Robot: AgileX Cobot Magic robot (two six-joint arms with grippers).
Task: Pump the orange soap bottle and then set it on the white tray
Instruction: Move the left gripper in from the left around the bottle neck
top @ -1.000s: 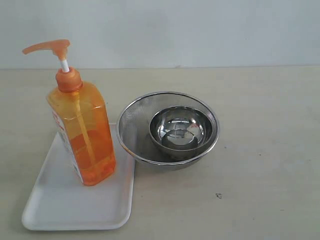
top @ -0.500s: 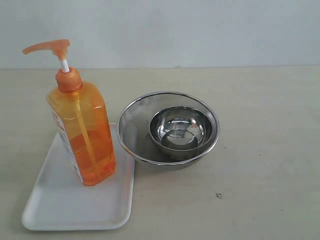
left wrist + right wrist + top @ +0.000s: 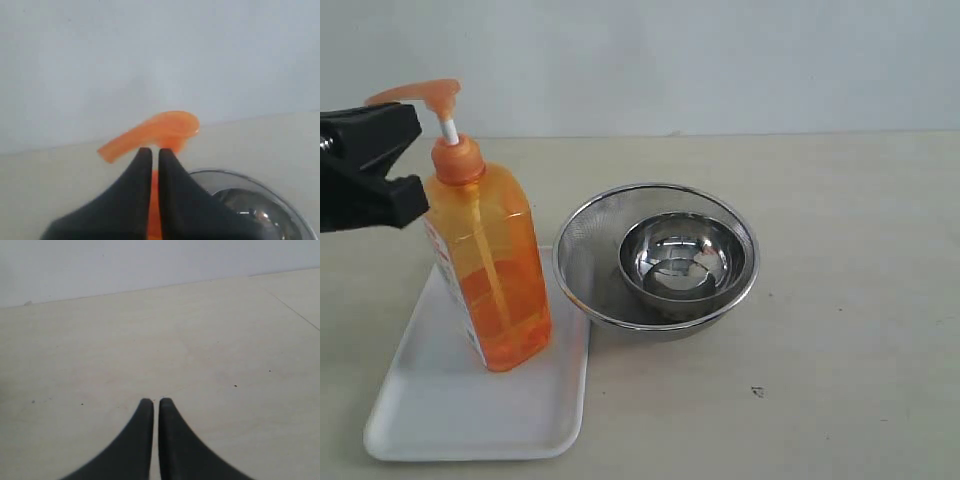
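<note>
- Partly cut off by the left edge of the exterior view, the left gripper point(image 3: 155, 151) shows only as a black mass beside the pump stem and left shoulder of the orange soap bottle point(image 3: 490, 270). Whether it touches the bottle cannot be told.
- Its own wrist view shows the two fingers drawn together with only a thin slit between them, clamped on nothing. They hide nearly all of the bottle, so only the blurred orange pump head above the tips and a sliver of orange through the slit can be seen.
- The right gripper point(image 3: 156, 401) is out of the exterior view. Its wrist view shows its fingers likewise pressed together and empty, over bare tabletop.
- The bottle stands upright on the far right part of the white tray point(image 3: 450, 420), with its nozzle pointing left. Its base hides a patch of the tray, and its label is turned away, so the print cannot be read.
- Just right of the tray sits a steel mesh bowl point(image 3: 578, 245) with a smaller steel bowl point(image 3: 680, 262) inside. The mesh bowl's left rim is near the bottle, and whether it overlaps the tray's corner is unclear. In the left wrist view the bowls are cut off at the corner.
- The table point(image 3: 860, 300) is matt pale beige with a few small dark specks, one near the front right of the bowls.
- A plain, pale grey wall point(image 3: 720, 60) closes the far side.
</note>
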